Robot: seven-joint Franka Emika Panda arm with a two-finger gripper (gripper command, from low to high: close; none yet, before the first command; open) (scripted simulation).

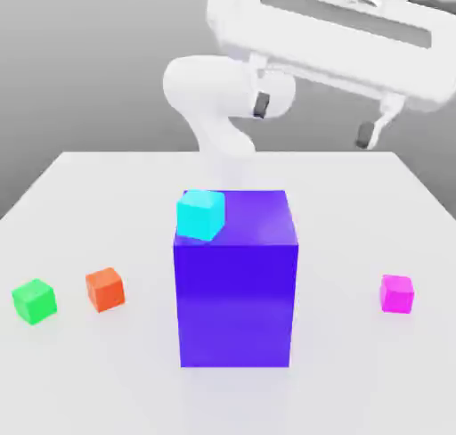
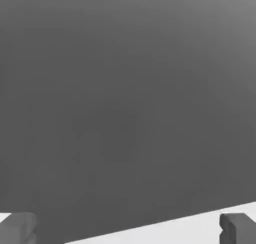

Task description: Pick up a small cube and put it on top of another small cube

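High above the table (image 1: pixel 80 201), the gripper (image 1: pixel 312 121) wide apart and empty, well clear of the magenta cube (image 1: pixel 396 293).

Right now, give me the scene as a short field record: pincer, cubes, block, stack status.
pincer: open, nothing between the fingers, high above the table
pink cube: on the table at the exterior view's right, alone
green cube: on the table at the exterior view's far left
orange cube: on the table just right of the green cube, apart from it
blue-violet block: large, centre of the table
cyan cube: at the block's upper left corner, tilted
stack status: not started, pink and green cubes on opposite sides of the block
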